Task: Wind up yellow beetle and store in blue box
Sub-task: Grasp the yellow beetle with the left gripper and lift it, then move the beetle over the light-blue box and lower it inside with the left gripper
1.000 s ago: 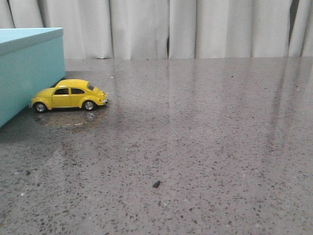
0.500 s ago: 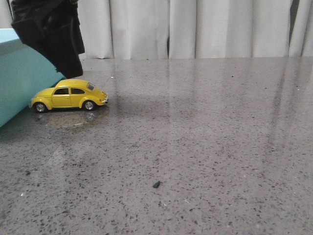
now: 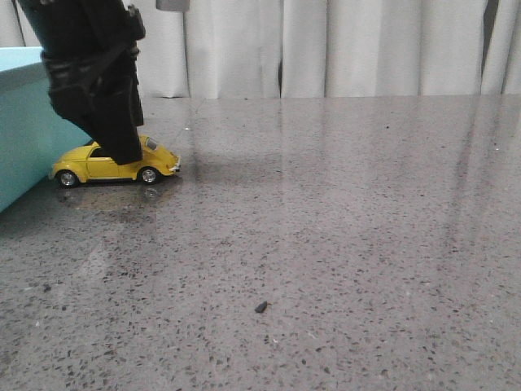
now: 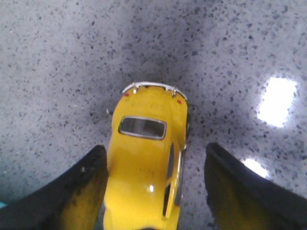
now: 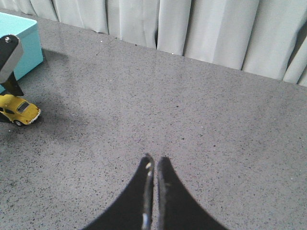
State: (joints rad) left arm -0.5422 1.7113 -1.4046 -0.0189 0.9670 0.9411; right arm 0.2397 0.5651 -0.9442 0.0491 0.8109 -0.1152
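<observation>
The yellow beetle [image 3: 159, 163] stands on the grey speckled table beside the blue box [image 3: 20, 138] at the far left. My left gripper [image 3: 122, 153] has come down over the car's middle and hides its roof in the front view. In the left wrist view the beetle [image 4: 146, 163] lies between the two open fingers [image 4: 86, 187]; one finger is close against its side and the other stands apart. My right gripper [image 5: 154, 159] is shut and empty over bare table, far from the car [image 5: 19, 109] and the box [image 5: 21, 31].
A white curtain [image 3: 326, 45] hangs along the table's far edge. A small dark speck [image 3: 260, 307] lies on the table toward the front. The box's side wall stands right behind the car's nose.
My left arm has come into view from above and lowered until its fingers straddle the beetle. The car and box have not moved.
</observation>
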